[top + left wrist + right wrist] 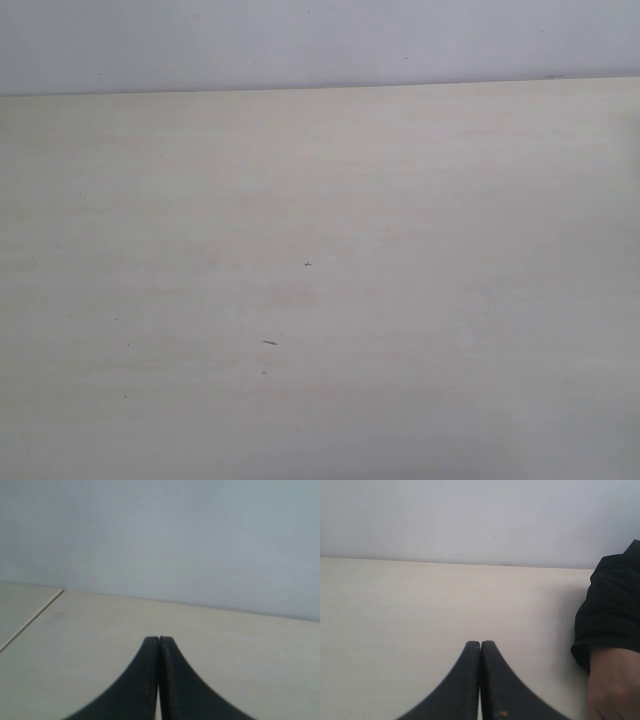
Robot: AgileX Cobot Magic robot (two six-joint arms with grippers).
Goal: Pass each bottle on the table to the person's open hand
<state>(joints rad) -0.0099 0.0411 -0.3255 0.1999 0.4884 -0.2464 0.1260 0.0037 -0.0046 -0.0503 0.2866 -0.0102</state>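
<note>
Note the left gripper [159, 640] nearest the lens: black fingers [142, 680] pressed flat together, gripping nothing. Read likewise on the right gripper [480, 643]: closed, empty. Find the table [320, 200], pale beige, running from near to a far grey wall [300, 40]. Locate the person's hand [612, 692], black sleeve [612, 610], near the right gripper, over the table.

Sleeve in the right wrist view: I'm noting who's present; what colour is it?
The sleeve is black, clearest in the right wrist view.

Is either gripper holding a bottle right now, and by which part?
Nothing is held. The left gripper and the right gripper are both shut, jaws pressed together with nothing between them.
</note>
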